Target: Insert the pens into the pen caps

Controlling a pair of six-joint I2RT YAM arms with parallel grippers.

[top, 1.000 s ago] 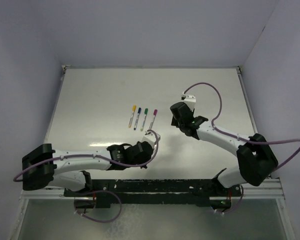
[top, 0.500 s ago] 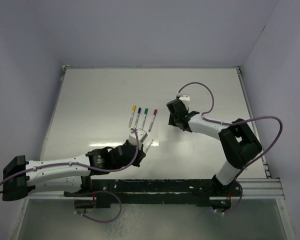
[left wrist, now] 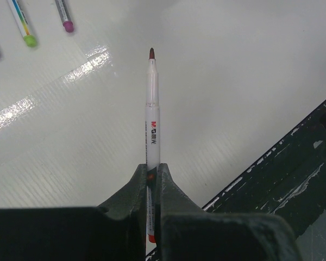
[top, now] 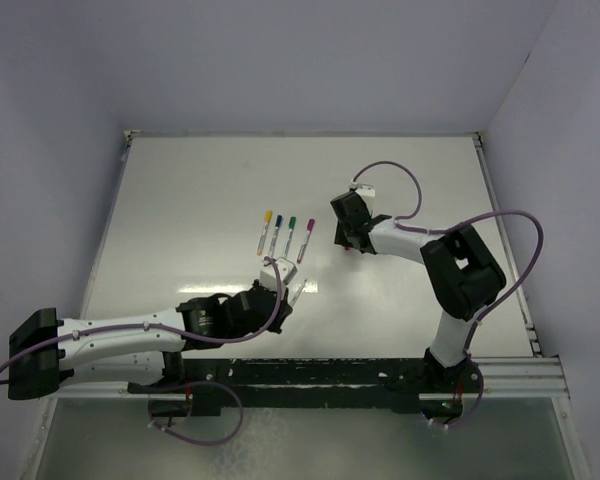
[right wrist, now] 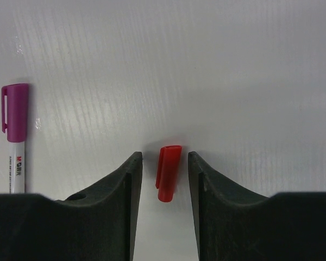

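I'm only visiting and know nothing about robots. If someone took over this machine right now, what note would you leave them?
Left gripper: shut on the uncapped pen, whose dark red tip points out ahead of the fingers.
Right gripper: open, one finger on each side of the red cap. The cap lies on the table and is not gripped.
Done: four pens lie in a row with their caps on: yellow pen, blue pen, green pen, purple pen.
Left to do: grip the red cap and push it onto the held pen.
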